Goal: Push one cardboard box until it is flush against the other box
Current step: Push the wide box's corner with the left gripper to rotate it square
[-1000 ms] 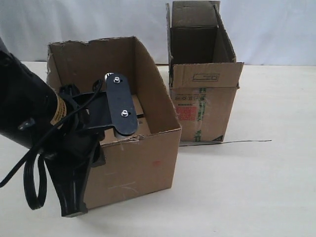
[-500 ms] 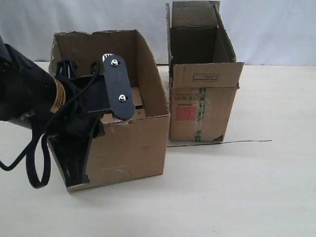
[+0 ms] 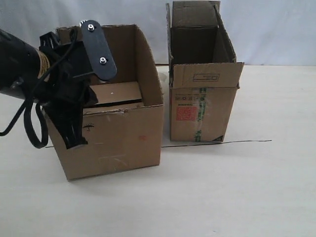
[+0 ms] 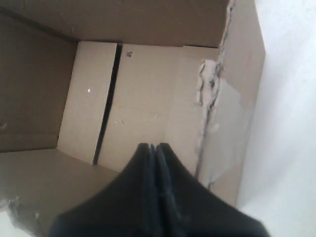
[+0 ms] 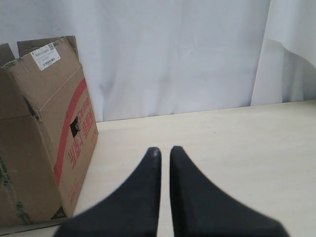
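The wide cardboard box [image 3: 123,138] with the torn rim stands left of centre on the table. The taller other box [image 3: 202,106] with the red label stands just to its right, and a narrow gap shows between their front corners. My left gripper [image 3: 75,140] is shut, fingers pointing down at the wide box's front-left corner. In the left wrist view the shut left gripper [image 4: 154,146] points over the box's floor [image 4: 148,89] and torn wall. My right gripper [image 5: 162,149] hovers over bare table with only a thin slit between its fingers, holding nothing, beside the taller box [image 5: 39,128].
A thin dark wire [image 3: 237,141] lies on the table from the taller box's base toward the right. A white curtain [image 3: 276,29] hangs behind the table. The pale tabletop [image 3: 237,187] stretches in front and to the right of the boxes.
The wide box has moved back and left and turned square, so its right wall now runs alongside the taller box. My left arm has risen and pulled back with it.
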Robot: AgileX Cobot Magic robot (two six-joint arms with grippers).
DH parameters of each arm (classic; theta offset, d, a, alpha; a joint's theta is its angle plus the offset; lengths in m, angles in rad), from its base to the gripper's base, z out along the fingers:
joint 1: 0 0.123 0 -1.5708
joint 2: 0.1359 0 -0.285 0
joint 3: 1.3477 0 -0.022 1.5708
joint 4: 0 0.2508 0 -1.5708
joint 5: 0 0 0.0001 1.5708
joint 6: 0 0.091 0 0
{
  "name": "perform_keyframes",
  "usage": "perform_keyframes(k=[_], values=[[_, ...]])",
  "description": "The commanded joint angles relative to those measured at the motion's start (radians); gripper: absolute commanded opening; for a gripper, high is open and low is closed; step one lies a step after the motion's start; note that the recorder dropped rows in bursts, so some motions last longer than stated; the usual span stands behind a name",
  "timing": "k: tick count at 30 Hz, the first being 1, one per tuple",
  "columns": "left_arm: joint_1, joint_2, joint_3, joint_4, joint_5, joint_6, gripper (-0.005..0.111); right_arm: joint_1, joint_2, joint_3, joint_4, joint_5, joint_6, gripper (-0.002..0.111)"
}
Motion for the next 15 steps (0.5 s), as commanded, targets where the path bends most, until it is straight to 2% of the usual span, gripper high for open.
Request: perform_keyframes(k=[1,3,7,10,15], values=[[-0.026,-0.007,-0.086,-0.061,0.169,0.024,0.000,-0.008,-0.003,0.004,0.002,0.004,-0.001,0.005],[-0.048,-0.007,-0.144,-0.158,0.307,0.084,0.000,-0.008,-0.003,0.004,0.002,0.004,-0.001,0.005],[-0.055,0.012,-0.158,-0.381,0.331,0.217,0.000,-0.008,-0.003,0.004,0.002,0.004,-0.001,0.005],[-0.055,0.089,-0.158,-0.391,0.333,0.217,0.000,-0.008,-0.003,0.004,0.002,0.004,-0.001,0.005],[-0.055,0.197,-0.158,-0.269,0.295,0.186,0.000,-0.008,-0.003,0.004,0.002,0.004,-0.001,0.005]])
